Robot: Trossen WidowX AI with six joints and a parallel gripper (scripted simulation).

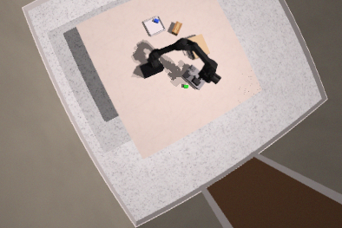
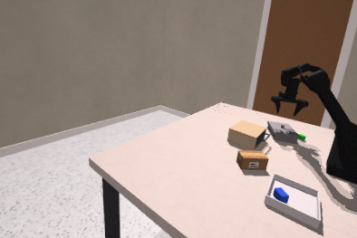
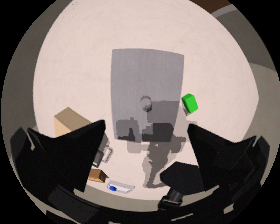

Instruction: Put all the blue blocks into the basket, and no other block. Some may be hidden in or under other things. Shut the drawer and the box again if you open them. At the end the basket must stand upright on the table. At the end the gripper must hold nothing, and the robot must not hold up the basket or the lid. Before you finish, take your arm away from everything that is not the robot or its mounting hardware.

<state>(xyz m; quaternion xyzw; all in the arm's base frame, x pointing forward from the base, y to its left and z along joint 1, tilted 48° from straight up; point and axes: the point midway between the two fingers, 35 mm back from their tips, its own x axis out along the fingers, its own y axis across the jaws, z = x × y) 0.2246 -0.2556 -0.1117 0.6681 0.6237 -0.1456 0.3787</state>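
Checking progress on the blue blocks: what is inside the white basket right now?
One blue block lies in the white basket, near one corner. The rest of its floor shows bare; only the strip behind the near wall is hidden.

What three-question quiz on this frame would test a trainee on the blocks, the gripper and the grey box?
1. True or false: the blue block lies inside the white basket.
2. Multiple choice: the gripper is A) shut on the green block, B) open and holding nothing above the grey lidded box, C) resting in the basket.
3. Fill in: the small block beside the grey box is ____.

Key: 1 true; 2 B; 3 green.
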